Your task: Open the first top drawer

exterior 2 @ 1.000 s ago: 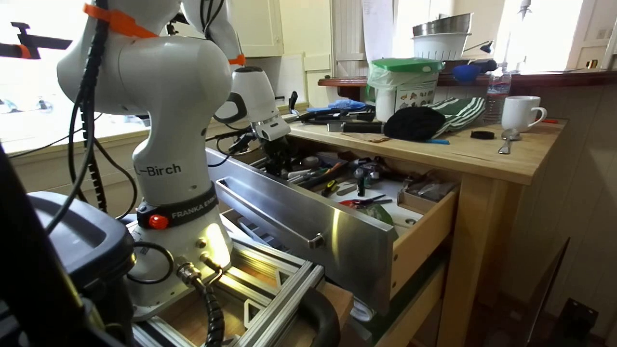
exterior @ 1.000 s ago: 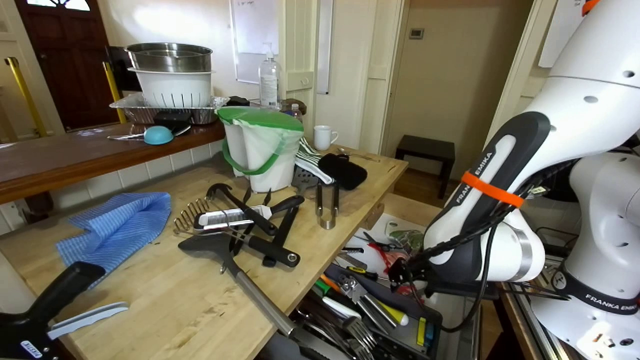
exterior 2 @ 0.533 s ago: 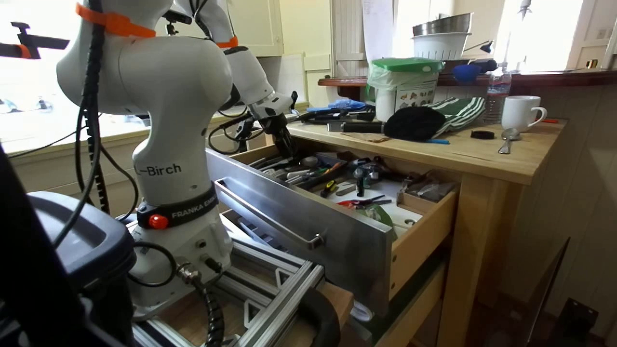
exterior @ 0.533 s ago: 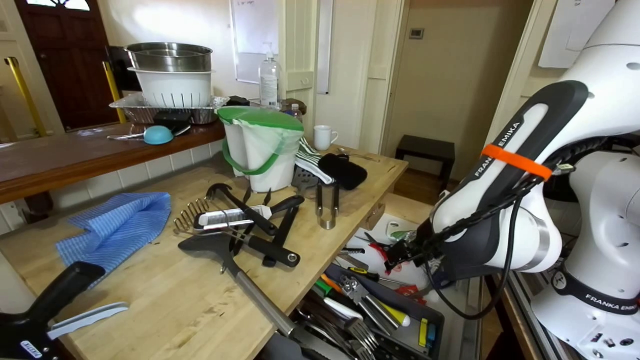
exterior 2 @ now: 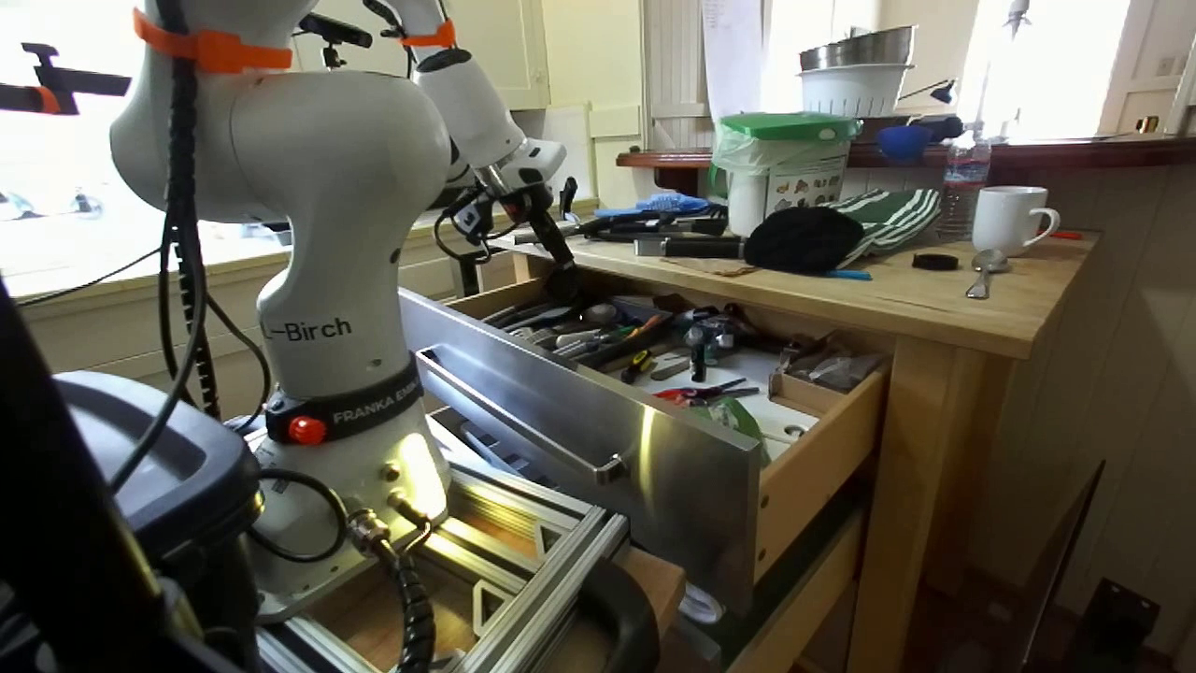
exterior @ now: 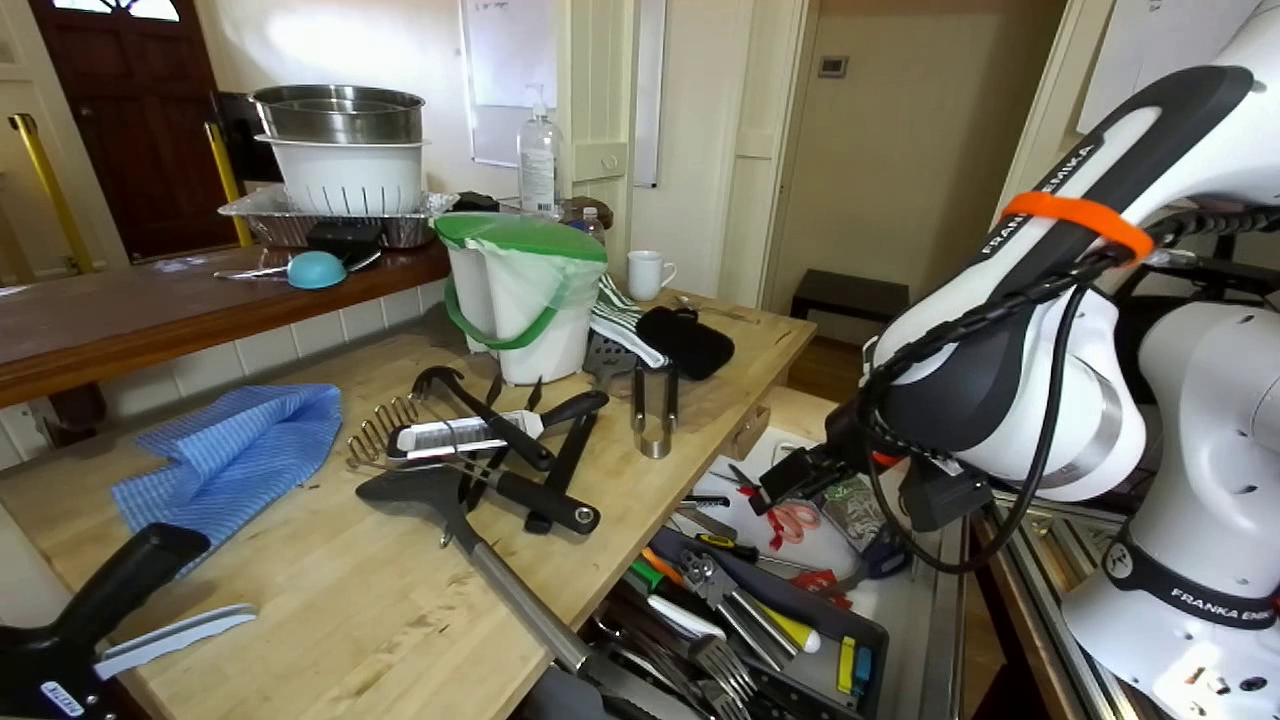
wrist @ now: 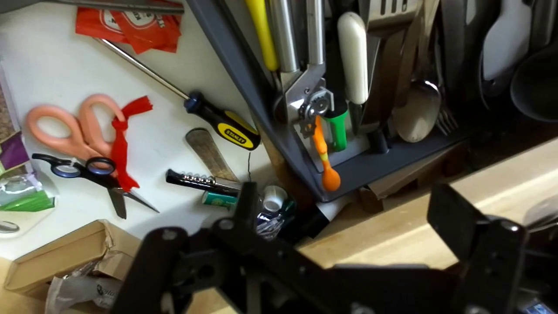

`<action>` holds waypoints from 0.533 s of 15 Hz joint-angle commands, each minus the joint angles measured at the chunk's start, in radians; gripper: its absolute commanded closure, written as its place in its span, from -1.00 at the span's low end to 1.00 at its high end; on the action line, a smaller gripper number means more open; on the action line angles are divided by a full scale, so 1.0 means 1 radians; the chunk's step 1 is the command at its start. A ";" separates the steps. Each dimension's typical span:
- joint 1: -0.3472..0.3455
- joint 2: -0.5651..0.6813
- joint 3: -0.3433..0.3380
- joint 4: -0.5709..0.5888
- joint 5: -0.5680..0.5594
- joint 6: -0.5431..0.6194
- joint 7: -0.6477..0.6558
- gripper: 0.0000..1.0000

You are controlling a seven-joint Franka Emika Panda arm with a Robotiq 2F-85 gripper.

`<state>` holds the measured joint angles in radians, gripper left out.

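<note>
The top drawer stands pulled out below the counter, its steel front [exterior 2: 654, 467] and bar handle [exterior 2: 523, 421] facing the robot base. Its white bottom [exterior: 735, 525] shows in an exterior view and in the wrist view [wrist: 165, 117]. Inside lie scissors [wrist: 83, 135], a screwdriver [wrist: 222, 124], red packets [wrist: 130, 28] and a dark utensil tray [wrist: 244, 74]. My gripper [wrist: 351, 211] is open, with nothing between its fingers. It hangs tilted above the drawer near the counter edge in both exterior views [exterior: 780, 485] [exterior 2: 562, 276]. It is apart from the handle.
The wooden counter [exterior: 330, 560] holds loose utensils, a blue cloth [exterior: 240, 430], a white bin with a green lid [exterior: 525, 300] and a mug [exterior: 648, 276]. A lower compartment with green lining [exterior 2: 794, 575] is partly out below. A cardboard box [wrist: 65, 248] sits in the drawer.
My arm has risen and drawn back toward the base. The gripper has lifted from low in the drawer and tilted toward the counter. The drawer has not visibly moved.
</note>
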<state>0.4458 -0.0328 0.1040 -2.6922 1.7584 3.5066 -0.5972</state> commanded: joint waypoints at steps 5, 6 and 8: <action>-0.009 0.082 -0.002 -0.073 0.007 -0.228 -0.103 -1.00; -0.015 0.093 -0.003 -0.091 -0.017 -0.279 -0.106 -1.00; -0.033 0.148 -0.008 -0.070 -0.033 -0.374 -0.158 -1.00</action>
<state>0.4417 0.0711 0.1028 -2.7625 1.7546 3.2525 -0.6764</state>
